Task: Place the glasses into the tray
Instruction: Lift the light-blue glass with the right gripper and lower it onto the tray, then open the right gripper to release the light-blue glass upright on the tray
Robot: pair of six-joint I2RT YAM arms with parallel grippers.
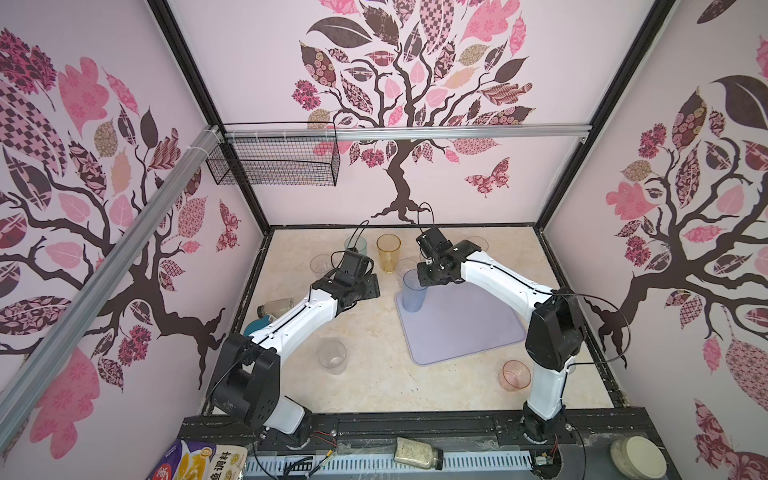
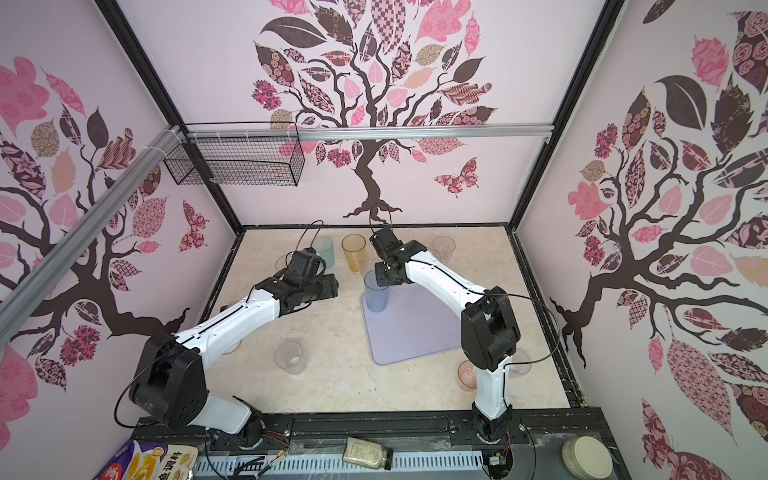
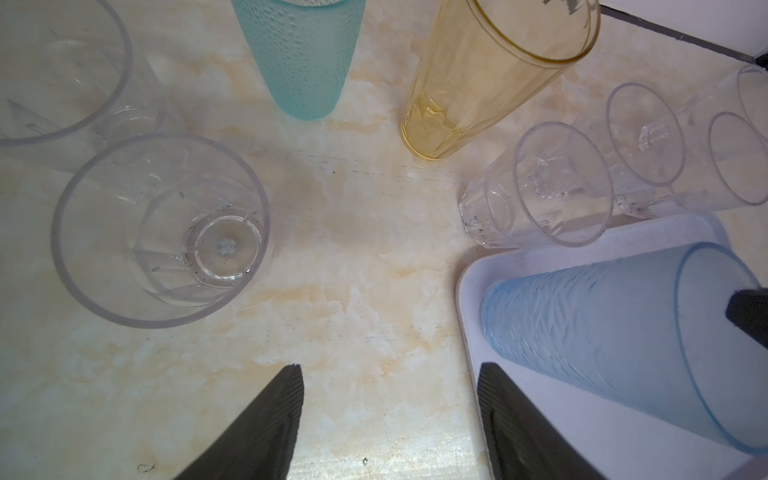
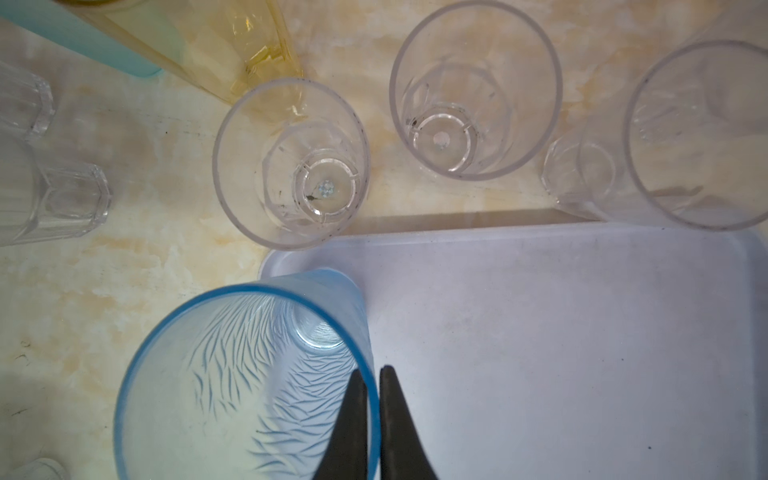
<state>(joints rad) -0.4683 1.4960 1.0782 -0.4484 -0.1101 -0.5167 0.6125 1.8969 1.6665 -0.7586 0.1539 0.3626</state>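
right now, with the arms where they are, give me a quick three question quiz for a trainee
1. True or false: the left gripper is open and holds nothing.
2. Which glass does the right gripper pinch by the rim? A teal glass; B blue-grey glass; C amber glass.
3. Fill in: the pink glass stands on the ___, outside the tray.
Key: 1 true; 2 B; 3 table.
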